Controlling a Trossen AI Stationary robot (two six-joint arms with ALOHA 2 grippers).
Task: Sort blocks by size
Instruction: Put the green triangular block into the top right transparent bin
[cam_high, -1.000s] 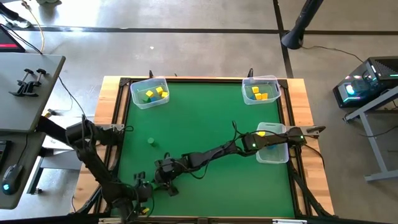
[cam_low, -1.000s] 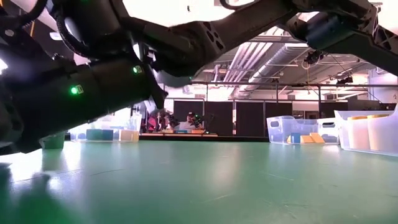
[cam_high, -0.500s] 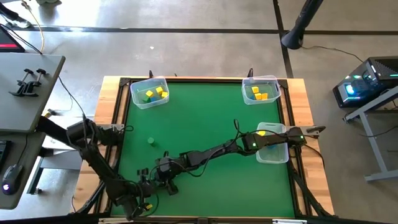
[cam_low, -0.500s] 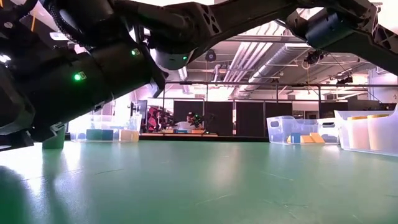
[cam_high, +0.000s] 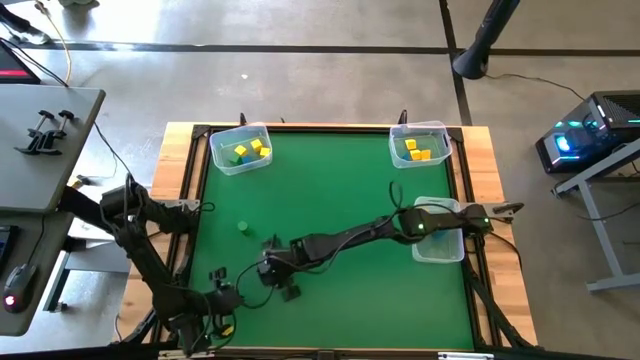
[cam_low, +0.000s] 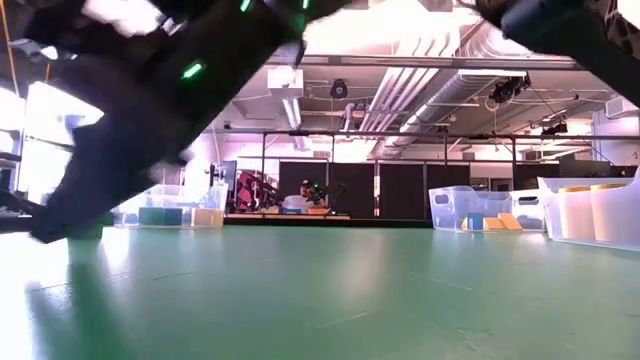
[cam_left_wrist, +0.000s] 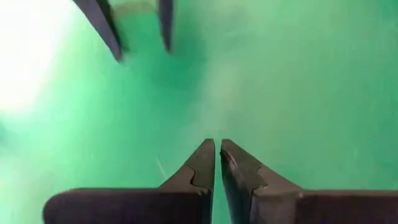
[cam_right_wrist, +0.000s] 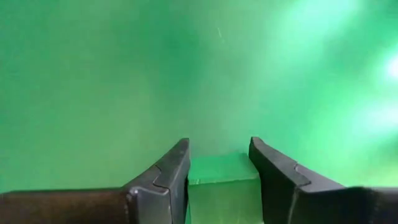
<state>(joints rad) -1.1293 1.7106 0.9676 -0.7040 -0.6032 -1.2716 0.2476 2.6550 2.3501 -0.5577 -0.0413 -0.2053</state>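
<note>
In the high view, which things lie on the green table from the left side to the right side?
Left gripper → loose green block → bin with yellow and blue blocks → right gripper → far right bin with yellow blocks.

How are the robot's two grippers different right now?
The left gripper has its jaws pressed shut together; the right gripper has its jaws held apart. The left gripper holds nothing; the right gripper's jaws clamp a green block. Both are dark, with two fingers, and both point at the green table.
</note>
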